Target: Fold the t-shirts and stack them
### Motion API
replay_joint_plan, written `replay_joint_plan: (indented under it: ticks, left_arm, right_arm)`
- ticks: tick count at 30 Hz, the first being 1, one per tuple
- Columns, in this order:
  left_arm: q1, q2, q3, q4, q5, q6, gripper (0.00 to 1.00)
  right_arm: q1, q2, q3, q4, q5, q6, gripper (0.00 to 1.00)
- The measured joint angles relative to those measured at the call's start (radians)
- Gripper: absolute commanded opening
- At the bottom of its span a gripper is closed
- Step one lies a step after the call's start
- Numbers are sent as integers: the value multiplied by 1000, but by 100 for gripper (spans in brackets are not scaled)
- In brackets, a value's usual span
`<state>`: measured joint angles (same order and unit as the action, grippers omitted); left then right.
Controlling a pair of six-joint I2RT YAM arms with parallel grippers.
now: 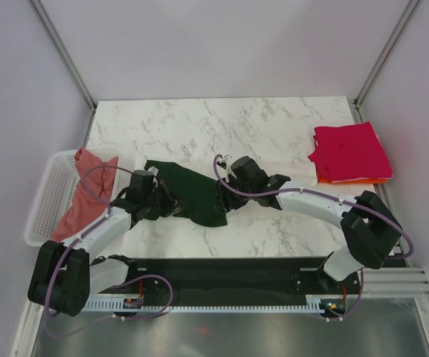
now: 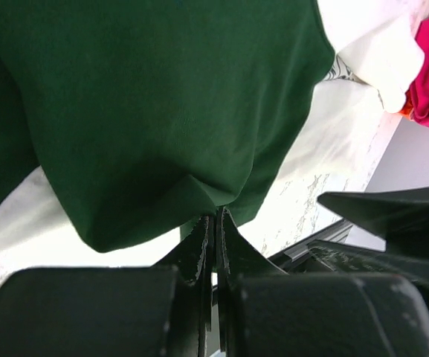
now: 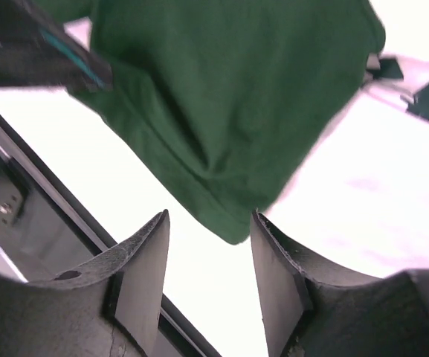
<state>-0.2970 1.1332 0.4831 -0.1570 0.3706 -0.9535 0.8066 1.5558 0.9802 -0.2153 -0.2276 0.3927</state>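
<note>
A dark green t-shirt lies mid-table on a cream cloth, its green cloth bunched between my two arms. My left gripper [image 1: 168, 204] is shut on a fold of that green cloth [image 2: 147, 104], which is pinched at the tips of my left gripper [image 2: 215, 217]. My right gripper [image 1: 225, 199] is open. In the right wrist view a corner of the green cloth [image 3: 229, 111] hangs just beyond the spread tips of my right gripper [image 3: 210, 223], touching neither pad. A folded magenta t-shirt [image 1: 350, 151] rests on an orange one [image 1: 357, 180] at the right. A salmon-pink t-shirt [image 1: 84, 197] drapes in the basket.
The white lattice basket [image 1: 47, 197] stands at the table's left edge. A black rail [image 1: 221, 279] runs along the near edge between the arm bases. Frame posts rise at the back corners. Bare marble [image 1: 221, 126] lies behind the shirt.
</note>
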Motion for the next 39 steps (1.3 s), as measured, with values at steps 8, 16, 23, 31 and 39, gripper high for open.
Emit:
replay_joint_plan:
  ticks: [8, 16, 23, 31, 39]
  left_arm:
    - [8, 71, 38, 1, -5, -11, 2]
    - [54, 71, 38, -9, -23, -37, 3]
    - [80, 90, 44, -24, -28, -51, 2]
    - [101, 145, 58, -31, -10, -52, 2]
    - [131, 152, 63, -51, 18, -51, 2]
  right_arm:
    - [1, -5, -61, -58, 32, -34, 54]
    - [57, -5, -88, -66, 98, -19, 65]
    - [142, -5, -88, -61, 163, -74, 55]
    - [243, 32, -23, -8, 291, -203, 61]
    - [350, 91, 26, 65, 433, -340, 58]
